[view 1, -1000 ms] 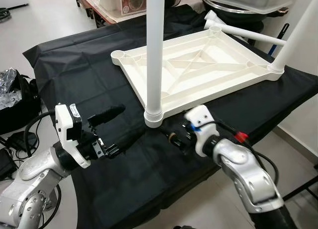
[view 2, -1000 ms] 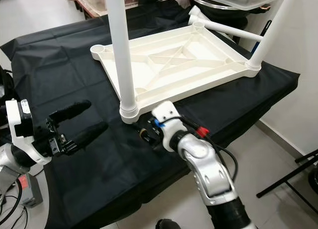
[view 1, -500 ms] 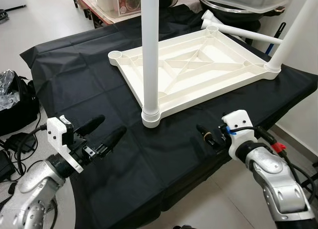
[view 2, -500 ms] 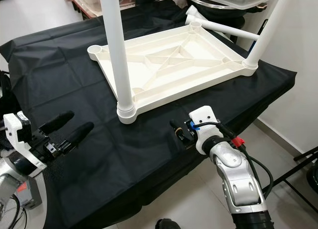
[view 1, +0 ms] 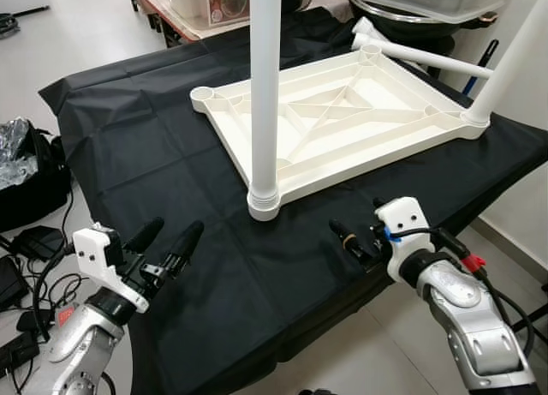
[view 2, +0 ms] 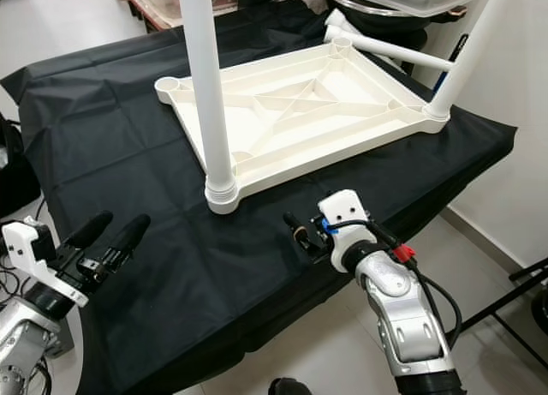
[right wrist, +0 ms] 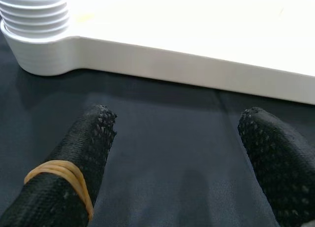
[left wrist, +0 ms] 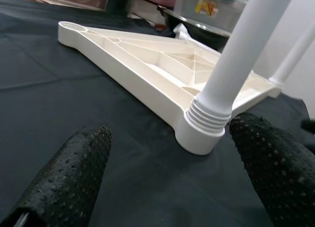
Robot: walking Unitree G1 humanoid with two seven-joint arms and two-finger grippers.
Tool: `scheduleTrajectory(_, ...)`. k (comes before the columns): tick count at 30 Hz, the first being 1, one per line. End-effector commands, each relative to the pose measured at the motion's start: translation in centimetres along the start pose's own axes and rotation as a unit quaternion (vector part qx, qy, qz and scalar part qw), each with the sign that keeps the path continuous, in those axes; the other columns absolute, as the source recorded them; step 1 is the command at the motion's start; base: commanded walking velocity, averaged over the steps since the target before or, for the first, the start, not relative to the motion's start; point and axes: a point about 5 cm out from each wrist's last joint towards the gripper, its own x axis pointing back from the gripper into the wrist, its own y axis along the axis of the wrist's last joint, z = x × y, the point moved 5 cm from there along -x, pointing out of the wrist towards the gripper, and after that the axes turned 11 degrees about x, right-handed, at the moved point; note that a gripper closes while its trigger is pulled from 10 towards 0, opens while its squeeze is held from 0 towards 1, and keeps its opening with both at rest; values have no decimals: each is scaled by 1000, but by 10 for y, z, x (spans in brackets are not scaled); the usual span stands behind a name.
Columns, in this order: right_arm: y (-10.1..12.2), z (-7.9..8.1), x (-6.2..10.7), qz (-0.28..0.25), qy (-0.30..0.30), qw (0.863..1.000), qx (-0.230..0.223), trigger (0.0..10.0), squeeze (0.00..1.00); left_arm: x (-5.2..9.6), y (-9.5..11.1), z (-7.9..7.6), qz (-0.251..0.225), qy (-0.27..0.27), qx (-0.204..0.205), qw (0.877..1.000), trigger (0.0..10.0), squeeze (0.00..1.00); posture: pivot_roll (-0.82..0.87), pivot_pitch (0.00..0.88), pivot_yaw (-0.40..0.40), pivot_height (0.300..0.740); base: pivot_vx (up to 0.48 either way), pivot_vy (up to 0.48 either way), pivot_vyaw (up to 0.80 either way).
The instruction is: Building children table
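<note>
A white children's table top (view 1: 342, 112) lies upside down on a black cloth (view 1: 137, 146). One white leg (view 1: 264, 95) stands upright in its near corner socket (left wrist: 204, 123). A second leg (view 1: 507, 61) stands in the right corner, and a loose leg (view 1: 428, 59) lies at the far edge. The far-left socket (view 1: 202, 95) is empty. My left gripper (view 1: 169, 238) hovers open over the cloth's front left, short of the near leg. My right gripper (view 1: 355, 217) is open and holds nothing, just right of that leg's base; its fingers (right wrist: 83, 153) point at the table top's rim.
The cloth's front edge (view 1: 282, 344) runs close under both arms. A clear plastic bin on a dark pot (view 1: 428, 5) stands behind the table, with boxes (view 1: 218, 1) on a bench at the back. Bags and cables (view 1: 21, 206) lie on the floor at left.
Both grippers have drawn back from the near leg's base. The left arm dropped toward the front left edge; the right gripper moved out to the right of the leg.
</note>
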Motion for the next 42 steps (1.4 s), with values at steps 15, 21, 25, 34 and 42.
scheduleTrajectory(15, 5, 16, -3, -26, 28, 999, -7, 10000, 0, -1, -18, -17, 10, -3, 1, 1000, 10000, 0, -33, 146, -25, 740, 0, 0, 0)
scheduleTrajectory(21, 5, 17, -4, -28, 31, 999, -5, 10000, 0, -3, -18, -15, 8, 4, -8, 1000, 10000, 0, -34, 148, -22, 740, 0, 0, 0)
scheduleTrajectory(25, 5, 18, -3, -27, 31, 999, -6, 10000, 0, -3, -19, -15, 10, 6, -10, 1000, 10000, 0, -32, 148, -22, 740, 0, 0, 0)
scheduleTrajectory(34, 5, 18, -4, -27, 31, 999, -7, 10000, 0, -5, -19, -19, 16, -6, -10, 1000, 10000, 0, -29, 149, -19, 740, 0, 0, 0)
scheduleTrajectory(42, 5, 17, -5, -26, 29, 999, -7, 10000, 0, -6, -19, -27, 22, -28, -3, 999, 10000, 0, -28, 149, -16, 740, 0, -413, 0)
